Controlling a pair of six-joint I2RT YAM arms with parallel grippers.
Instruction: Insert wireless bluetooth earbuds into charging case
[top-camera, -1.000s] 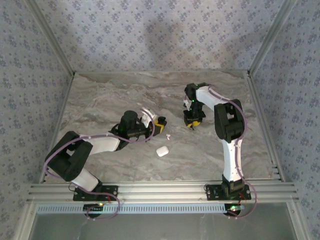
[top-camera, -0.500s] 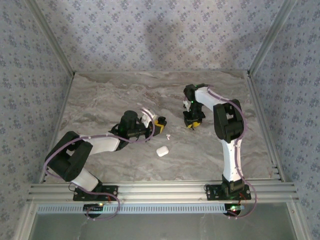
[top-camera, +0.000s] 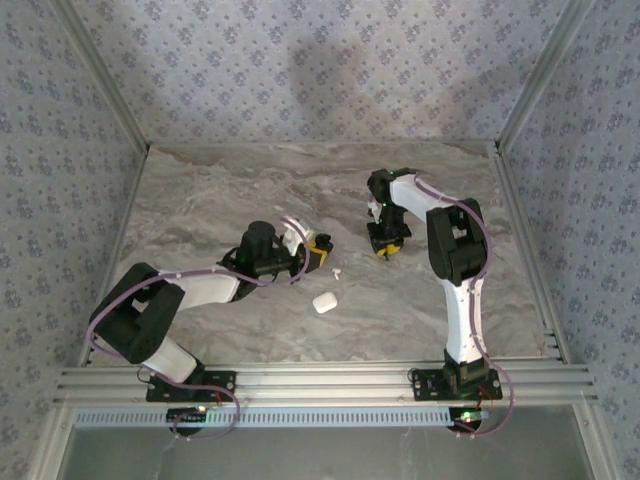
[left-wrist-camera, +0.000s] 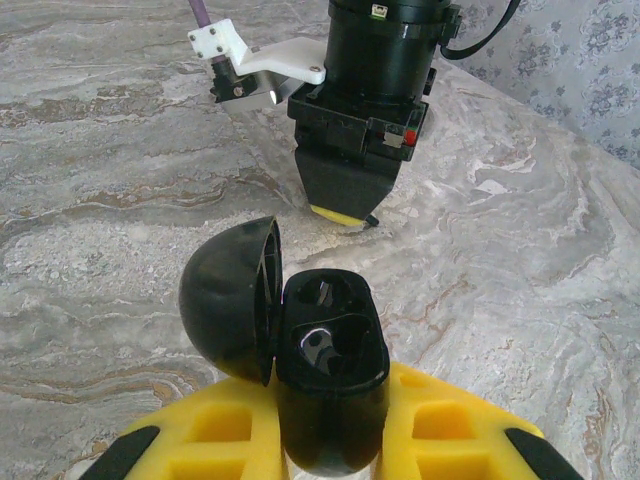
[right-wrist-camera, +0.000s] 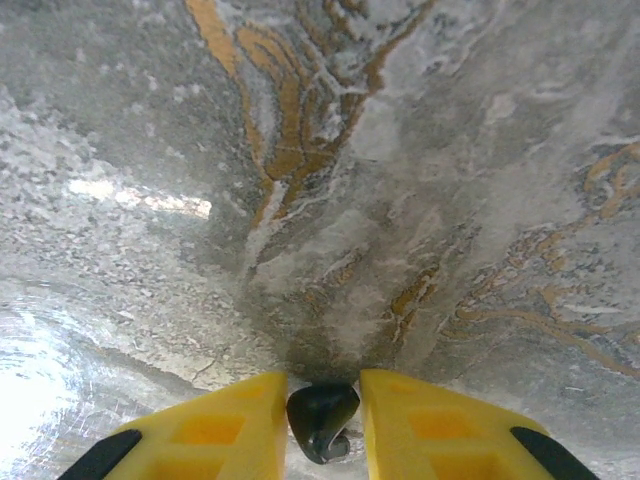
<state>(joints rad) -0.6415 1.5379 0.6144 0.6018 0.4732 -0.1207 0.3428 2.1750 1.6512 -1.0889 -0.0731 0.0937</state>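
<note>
— Start with the left gripper (top-camera: 318, 250)?
— Clamped on a black case (left-wrist-camera: 330, 380), with yellow fingers (left-wrist-camera: 450, 430) tight on both sides of its lower half. Held upright above the table (top-camera: 200, 200), with the lid (left-wrist-camera: 228, 300) swung open to the left and two hollow wells showing inside.
— And the right gripper (top-camera: 386, 246)?
— Pointing straight down at the table, beyond the open black case and well apart from it. Tips right at the marbled surface. Fingers drawn in against a small black piece (right-wrist-camera: 320, 418), one on each side, with no visible gap. Rounded and glossy, but too little on show to name it for certain.
— Anything white on the table?
— Yes, a white case (top-camera: 323, 302), pebble-shaped. Closed as far as can be told from above. Lying flat between the two arms, nearer the arm bases than the left gripper.
— And near it?
— A tiny white piece (top-camera: 336, 271), too small to make out in detail. Lying just beside the left gripper's tips, between them and the white case, apart from both. Touched by neither gripper.
</note>
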